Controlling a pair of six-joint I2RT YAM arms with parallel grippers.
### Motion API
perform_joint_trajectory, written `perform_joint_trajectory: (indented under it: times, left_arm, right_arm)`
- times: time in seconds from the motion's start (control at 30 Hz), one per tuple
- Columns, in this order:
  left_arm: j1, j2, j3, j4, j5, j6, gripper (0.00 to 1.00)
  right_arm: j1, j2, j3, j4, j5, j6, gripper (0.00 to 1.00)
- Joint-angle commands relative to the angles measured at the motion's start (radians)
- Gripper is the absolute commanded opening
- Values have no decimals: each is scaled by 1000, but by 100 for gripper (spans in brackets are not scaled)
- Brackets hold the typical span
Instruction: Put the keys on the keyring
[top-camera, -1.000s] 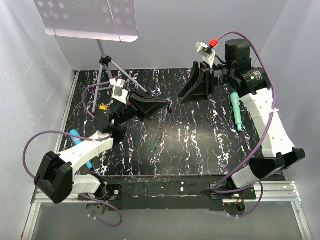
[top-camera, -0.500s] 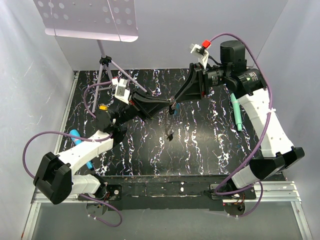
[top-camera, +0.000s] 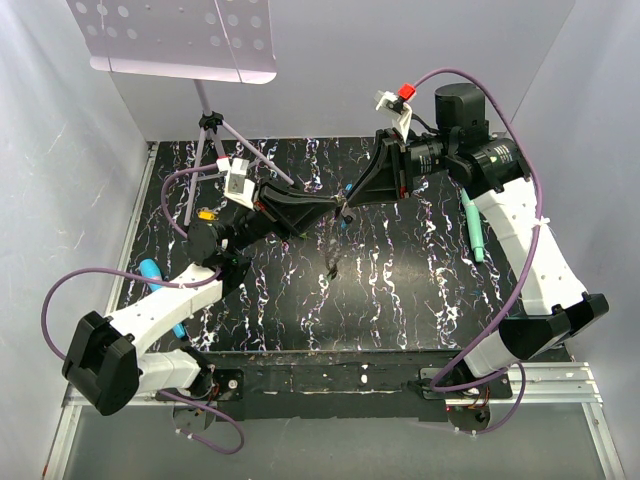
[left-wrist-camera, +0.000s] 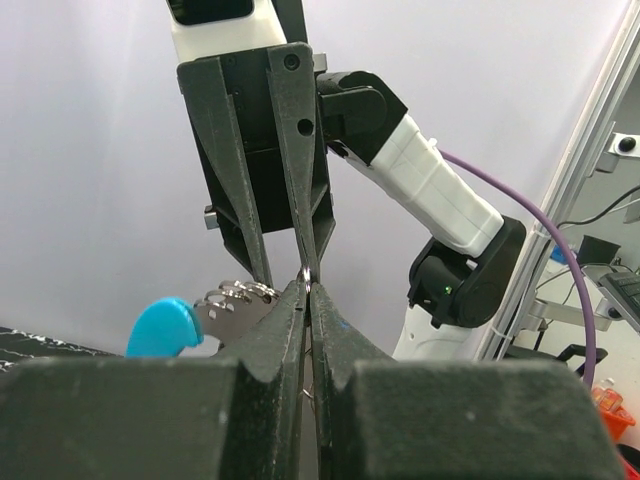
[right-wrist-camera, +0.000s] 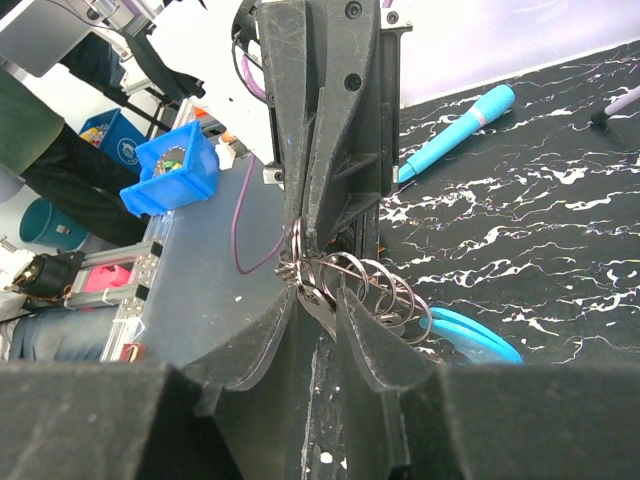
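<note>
Left end effector (left-wrist-camera: 306, 288) clamped shut on keyring (right-wrist-camera: 375, 290), right end effector (right-wrist-camera: 318, 300) faced it tip to tip, jaws slightly apart around its coils, blue-headed key (left-wrist-camera: 163, 326) beside.

keyring (right-wrist-camera: 385, 290) half hidden behind fingers (right-wrist-camera: 385, 350)

Black white-veined table (top-camera: 400, 290), teal marker (top-camera: 471, 228)

Over the middle of the surface (top-camera: 400, 290), the left fingers (top-camera: 318, 207) and the right fingers (top-camera: 372, 187) meet tip to tip with the keyring (right-wrist-camera: 305, 283) between them, its chain hanging below; one marker (top-camera: 470, 225) lies far right, a second marker (top-camera: 152, 268) far left, and a stand (top-camera: 208, 125) rises at the back left.
</note>
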Motion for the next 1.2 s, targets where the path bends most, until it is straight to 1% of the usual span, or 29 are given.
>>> perform_joint_trajectory:
  times: [0.0, 0.07, 0.2, 0.33, 0.43, 0.53, 0.7, 0.83, 1.0, 1.17]
  left_arm:
    - [-5, -42, 10, 0, -42, 22, 0]
    - [-5, -44, 8, -6, -46, 25, 0]
    - [-5, -49, 5, -14, -54, 28, 0]
    - [-5, -49, 1, -14, -62, 28, 0]
    - [-5, -49, 2, -20, -63, 26, 0]
    - [-4, -53, 2, -26, -63, 30, 0]
    - [-5, -55, -1, -34, -69, 34, 0]
    - [-5, -64, -9, -34, -86, 37, 0]
    - [-4, -72, -24, 6, -126, 34, 0]
    - [-4, -63, -36, 84, -149, 7, 0]
  right_arm:
    - [8, -24, 25, -12, 1, -15, 31]
    - [8, -22, 31, -13, -5, -15, 33]
    - [16, -21, 31, -15, -3, -15, 33]
    - [25, -16, 36, -20, 3, -15, 29]
    - [33, -8, 46, -32, 17, -54, 27]
    - [34, -4, 60, -44, 33, -67, 21]
    - [36, -2, 72, -56, 44, -87, 1]
    - [37, -5, 77, -79, 56, -111, 1]
    - [47, -10, 46, -81, 69, -124, 1]
    - [51, -14, -33, -3, 35, -47, 1]
